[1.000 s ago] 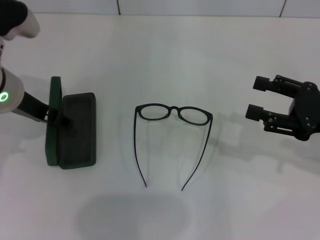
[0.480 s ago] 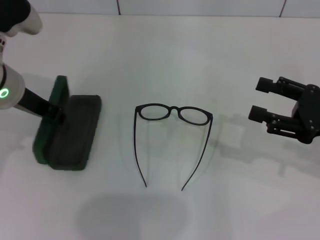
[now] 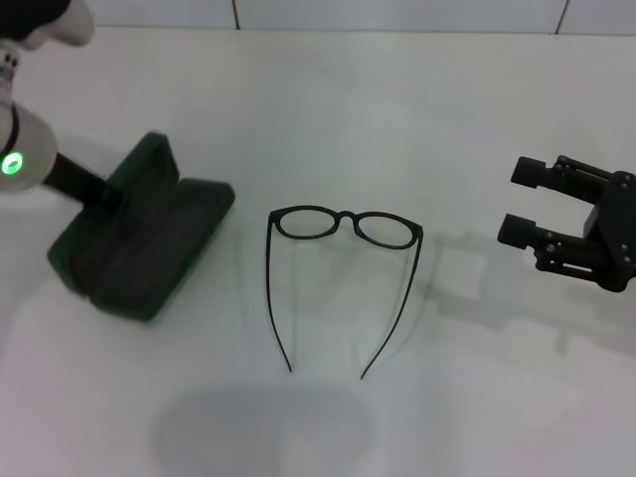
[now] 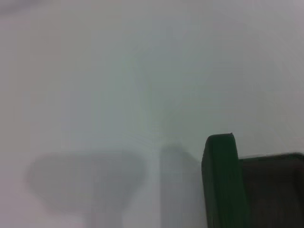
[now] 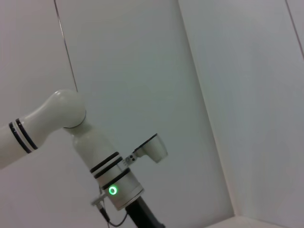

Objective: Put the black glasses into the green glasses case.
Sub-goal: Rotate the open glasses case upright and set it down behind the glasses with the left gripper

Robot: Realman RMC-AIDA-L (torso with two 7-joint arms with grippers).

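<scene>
The black glasses [image 3: 386, 231] lie unfolded in the middle of the white table [image 3: 328, 109], lenses far, temple arms pointing toward me. The green glasses case [image 3: 149, 248] lies open at the left, turned diagonally, with its dark interior up. My left gripper [image 3: 104, 199] is shut on the case's raised green lid. The lid's edge and the dark interior show in the left wrist view [image 4: 219, 180]. My right gripper [image 3: 524, 201] is open and empty, to the right of the glasses and apart from them.
The table's far edge meets a tiled wall [image 3: 397, 12]. The right wrist view shows only my left arm [image 5: 107, 178] against the wall.
My left gripper has swung the open case from straight to diagonal, its far end going right toward the glasses. The right gripper has drifted slightly right. The glasses have not moved.
</scene>
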